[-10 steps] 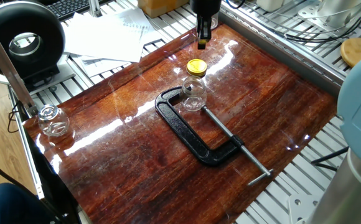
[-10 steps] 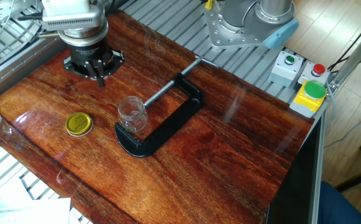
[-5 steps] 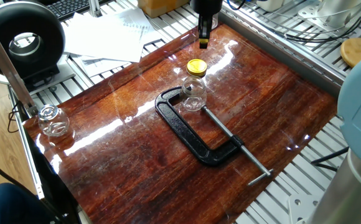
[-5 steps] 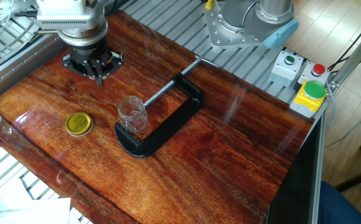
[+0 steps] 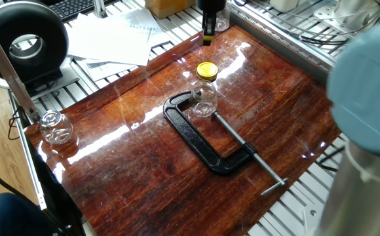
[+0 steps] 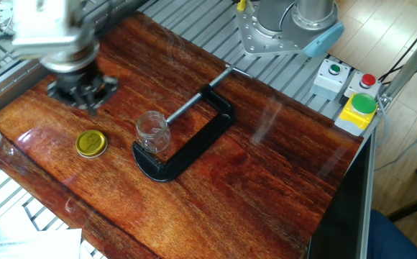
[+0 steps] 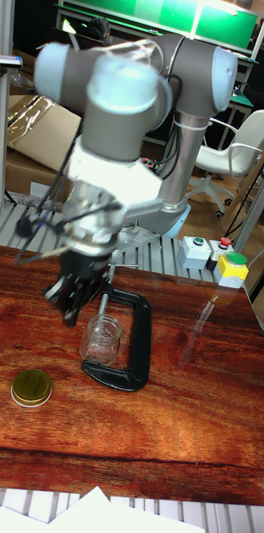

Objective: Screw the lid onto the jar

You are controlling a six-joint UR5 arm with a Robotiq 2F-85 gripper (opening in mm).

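Lid (image 6: 91, 143) lies flat beside upright jar (image 6: 152, 132), mouth up.

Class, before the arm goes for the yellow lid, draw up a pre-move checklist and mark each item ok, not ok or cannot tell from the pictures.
1. Lid lies flat on the table, free to be picked: ok.
2. Jar stands upright with its mouth open: ok.
3. Jar sits within the C-clamp jaws; whether it is actually clamped tight: cannot tell.
4. Gripper carries nothing: ok, nothing shows between its fingers.
5. Gripper open wide enough for the lid: cannot tell, it is motion-blurred.
6. Gripper lined up over the lid: not ok, it is off to one side of it.
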